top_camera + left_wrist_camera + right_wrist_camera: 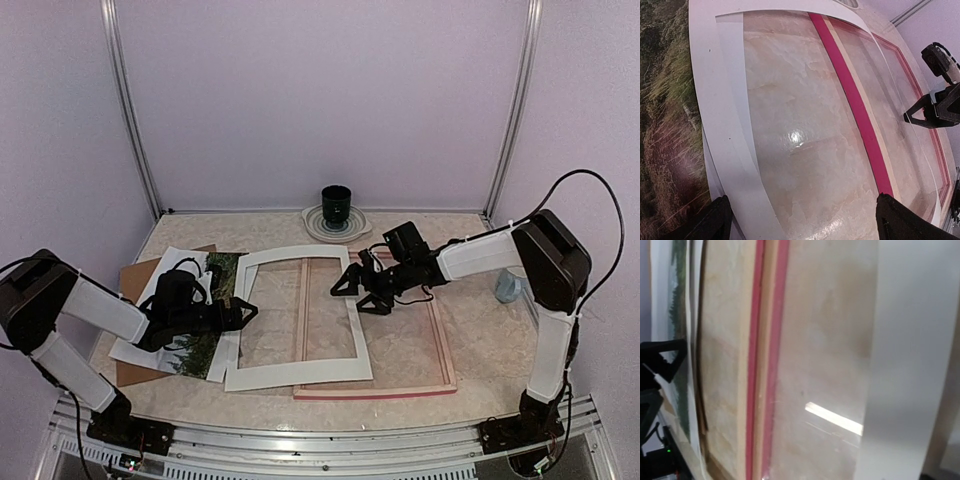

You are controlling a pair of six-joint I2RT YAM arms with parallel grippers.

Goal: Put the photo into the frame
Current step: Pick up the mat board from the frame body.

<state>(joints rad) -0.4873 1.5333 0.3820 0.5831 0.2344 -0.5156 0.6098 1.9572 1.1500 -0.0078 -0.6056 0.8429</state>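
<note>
Probably the photo (222,272) is light, limp paper; pinch its white margin; left hand (248,310) and right hand (352,295) are released.

Entry: no text, label, brand mark, number or sign can be read in any of the three views.

Surfaces checked:
- the photo (222,272), just beside the left gripper (245,310): landscape print only, no lettering.
- the frame (441,342), beneath the right gripper (352,296): plain rails.
- the white mat board (300,375), between the two grippers: blank.
</note>
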